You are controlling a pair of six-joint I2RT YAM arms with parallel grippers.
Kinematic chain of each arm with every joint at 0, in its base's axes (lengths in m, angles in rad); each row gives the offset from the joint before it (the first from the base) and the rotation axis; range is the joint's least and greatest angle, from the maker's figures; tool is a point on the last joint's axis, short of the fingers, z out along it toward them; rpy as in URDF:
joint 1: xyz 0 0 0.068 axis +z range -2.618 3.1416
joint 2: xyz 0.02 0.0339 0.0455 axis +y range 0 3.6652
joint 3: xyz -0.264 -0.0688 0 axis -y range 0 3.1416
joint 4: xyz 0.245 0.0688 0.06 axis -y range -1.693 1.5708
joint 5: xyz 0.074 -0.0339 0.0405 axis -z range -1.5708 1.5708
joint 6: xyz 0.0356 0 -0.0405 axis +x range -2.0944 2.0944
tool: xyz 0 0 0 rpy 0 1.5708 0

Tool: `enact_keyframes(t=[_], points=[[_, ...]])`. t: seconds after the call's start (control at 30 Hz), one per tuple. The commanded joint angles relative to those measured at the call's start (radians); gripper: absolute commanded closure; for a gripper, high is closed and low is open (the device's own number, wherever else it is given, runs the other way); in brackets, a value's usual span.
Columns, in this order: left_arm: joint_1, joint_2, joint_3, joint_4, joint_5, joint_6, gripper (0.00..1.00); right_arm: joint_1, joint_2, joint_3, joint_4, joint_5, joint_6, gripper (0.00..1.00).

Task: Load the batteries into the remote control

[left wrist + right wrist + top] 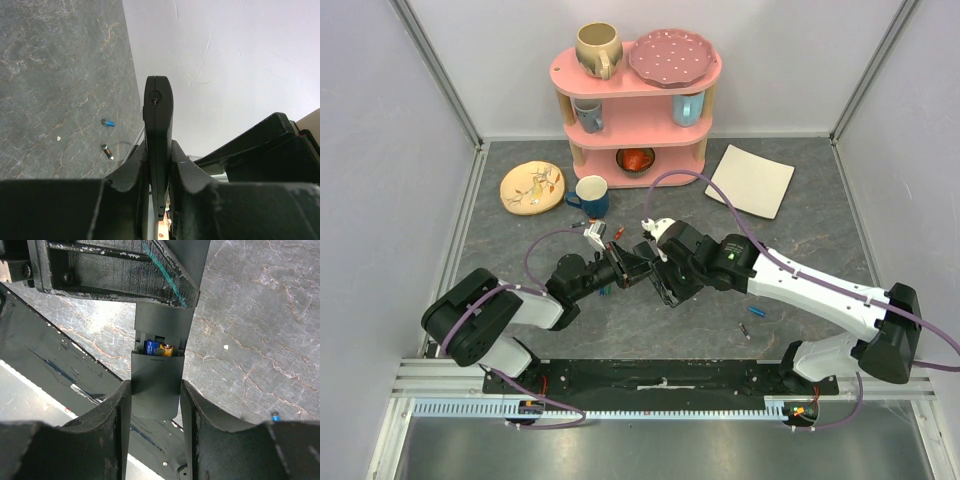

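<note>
Left gripper: closest to my left wrist lens, my left gripper (159, 165) is clamped tight on the remote control (158, 115), which stands edge-on between my left fingers (125, 185).
Remote control: held up off the table (800, 250) between my two arms, near the table's middle and on the near side of the blue mug (592, 195). Its battery bay faces my right wrist camera.
Battery bay: a blue battery (151, 346) and an orange battery (167, 349) lie side by side inside, blue on the left, with their ends showing past the cover's edge.
Back cover: the back cover (156, 385) lies flat on the remote over most of the bay, with a strip left uncovered.
Right gripper: my right gripper (156, 390) is closed on the back cover, one finger against each long edge.
Loose batteries: a loose blue battery (760, 311) and a loose dark battery (744, 329) lie on the table beside my right forearm, near each other but apart.
Far side, left to right: flowered plate (531, 187), blue mug, pink shelf (638, 100), white square plate (751, 180).
</note>
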Motion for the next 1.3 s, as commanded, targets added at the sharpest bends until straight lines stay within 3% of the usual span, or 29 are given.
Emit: enact_keyframes(t=[0.0,1.27], points=[[-0.006,-0.040,0.032,-0.001,-0.021,-0.017,0.98,0.008,0.007,0.042,0.026,0.019,0.008,0.88],[-0.027,-0.095,0.022,0.034,-0.041,-0.034,0.98,0.014,0.042,-0.012,0.047,0.037,0.023,0.89]])
